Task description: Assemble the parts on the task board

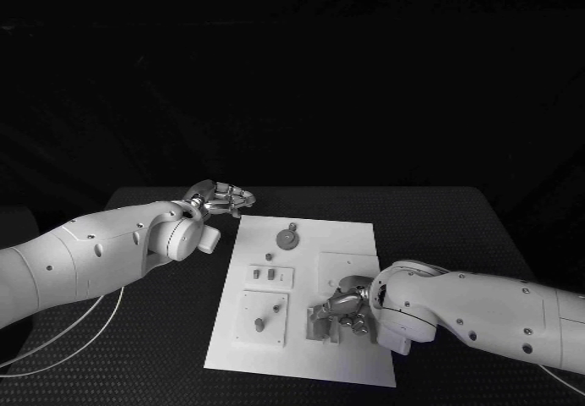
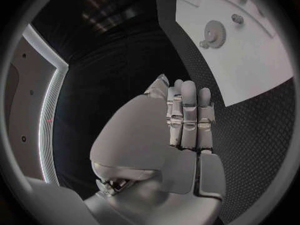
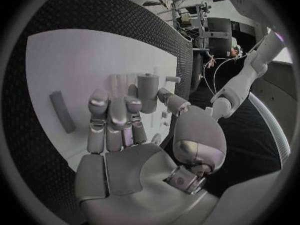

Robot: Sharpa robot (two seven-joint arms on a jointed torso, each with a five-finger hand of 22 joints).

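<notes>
The task board (image 1: 347, 254) is a white plate lying flat in the middle of the black tabletop (image 1: 451, 220), and I describe the other things in relation to it. On the board, near its far edge, lies a small gear (image 1: 287, 238) with a pin beside it. Closer to the middle of the board, on the side of the left arm, there is a small raised block with two small pegs standing in it, and nearer to the robot a square block (image 1: 264, 318) with a small part standing in it. The left hand (image 1: 220, 201) is above the tabletop just beside the far corner of the board, off the plate; in the left wrist view its fingers (image 2: 187, 115) are curled in toward the palm and nothing is seen between them, so it is partly open and holds nothing. The right hand (image 1: 345, 306) is over the near part of the board, on the side of the right arm, low above a small fixture (image 1: 319, 326) there. In the right wrist view its fingers (image 3: 115, 117) are bent over the white board and a short grey cylinder part (image 3: 148, 92) stands close at the fingertips, but I cannot tell if the hand really holds it or only touches it.
</notes>
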